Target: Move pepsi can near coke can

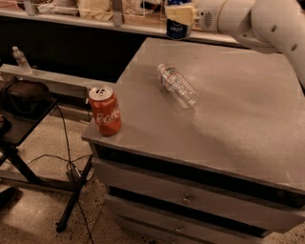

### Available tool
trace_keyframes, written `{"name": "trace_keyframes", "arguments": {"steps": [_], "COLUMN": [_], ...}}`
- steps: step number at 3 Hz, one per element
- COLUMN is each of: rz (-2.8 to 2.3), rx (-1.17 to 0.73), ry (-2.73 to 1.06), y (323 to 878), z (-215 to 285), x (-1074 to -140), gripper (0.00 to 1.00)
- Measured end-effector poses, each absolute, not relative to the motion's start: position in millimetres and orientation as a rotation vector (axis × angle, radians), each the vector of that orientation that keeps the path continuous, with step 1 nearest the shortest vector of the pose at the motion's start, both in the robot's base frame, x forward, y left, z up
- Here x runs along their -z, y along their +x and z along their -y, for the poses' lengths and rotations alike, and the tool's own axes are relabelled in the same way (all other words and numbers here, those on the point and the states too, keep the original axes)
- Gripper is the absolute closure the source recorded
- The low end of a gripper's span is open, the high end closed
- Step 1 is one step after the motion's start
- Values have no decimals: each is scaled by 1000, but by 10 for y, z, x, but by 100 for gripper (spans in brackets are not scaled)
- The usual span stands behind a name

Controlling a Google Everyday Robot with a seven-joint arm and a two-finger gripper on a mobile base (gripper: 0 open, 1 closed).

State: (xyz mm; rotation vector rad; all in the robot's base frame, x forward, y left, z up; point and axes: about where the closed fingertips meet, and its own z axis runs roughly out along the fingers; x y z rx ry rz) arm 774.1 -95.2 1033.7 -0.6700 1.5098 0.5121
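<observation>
The pepsi can [177, 26], dark blue with a logo, hangs in the air at the top of the camera view, above the far left part of the grey counter [228, 128]. My gripper [180, 14] is shut on it, with the white arm reaching in from the right. The coke can [106, 111], red-orange with white script, stands upright at the counter's near left corner, far from the pepsi can.
A clear plastic bottle [178, 85] lies on its side in the middle of the counter, between the two cans. Drawers [190, 195] run below the counter front. A dark stand [24, 105] with cables sits at the left. A shelf [95, 19] runs behind.
</observation>
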Motion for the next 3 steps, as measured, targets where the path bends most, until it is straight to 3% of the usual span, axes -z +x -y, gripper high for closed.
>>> {"name": "trace_keyframes", "arguments": {"steps": [1, 3], "rz": [-1564, -1555], "rx": [-491, -524], "ry": [-646, -690], "y": [7237, 7218], "z": [1006, 971], "x": [-10180, -10201], "gripper": [100, 100]}}
